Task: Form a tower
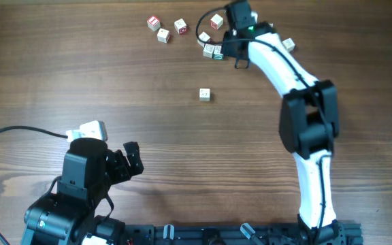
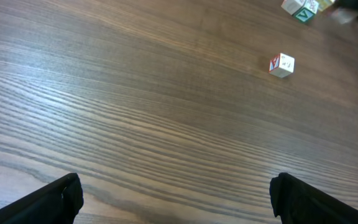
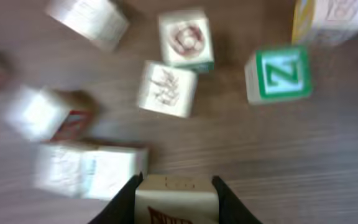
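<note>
Loose cubes crowd the far end of the tabletop (image 1: 114, 82). In the right wrist view a green Z cube (image 3: 278, 74) sits up and to the right. A cube with a red ring (image 3: 185, 38) and a sketch-faced cube (image 3: 166, 88) lie just beside each other at the middle. More pale cubes, blurred, lie along the left and top edges. The tower (image 3: 92, 169) shows as a short pale run of cubes with a faint teal tint, just left of the right fingers (image 3: 229, 208) and near the cube they hold. It is too blurred to tell whether it stands or lies. The right fingers are drawn in narrow and press both sides of a red-print cube (image 3: 176, 196), with the other cubes close ahead of them. A lone cube (image 1: 205, 94) sits mid-table, well apart from the cluster. The left fingers (image 2: 48, 202) are spread fully wide over bare wood at the near side, holding and touching nothing.
</note>
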Action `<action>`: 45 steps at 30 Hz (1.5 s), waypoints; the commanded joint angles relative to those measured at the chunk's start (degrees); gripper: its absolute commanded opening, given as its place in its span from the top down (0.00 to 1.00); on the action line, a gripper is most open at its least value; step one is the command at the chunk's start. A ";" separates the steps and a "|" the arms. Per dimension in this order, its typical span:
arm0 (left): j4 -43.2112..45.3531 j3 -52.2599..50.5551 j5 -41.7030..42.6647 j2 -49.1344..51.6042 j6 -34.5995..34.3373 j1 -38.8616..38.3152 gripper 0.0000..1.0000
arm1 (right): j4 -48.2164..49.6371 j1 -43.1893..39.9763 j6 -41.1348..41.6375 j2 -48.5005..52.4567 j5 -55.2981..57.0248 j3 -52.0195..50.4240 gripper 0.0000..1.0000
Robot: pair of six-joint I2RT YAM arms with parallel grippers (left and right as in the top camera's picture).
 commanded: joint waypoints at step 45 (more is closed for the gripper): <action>0.11 -0.09 -0.50 -0.11 0.07 0.15 0.00 | 8.61 14.10 8.41 -10.16 0.28 -26.08 0.73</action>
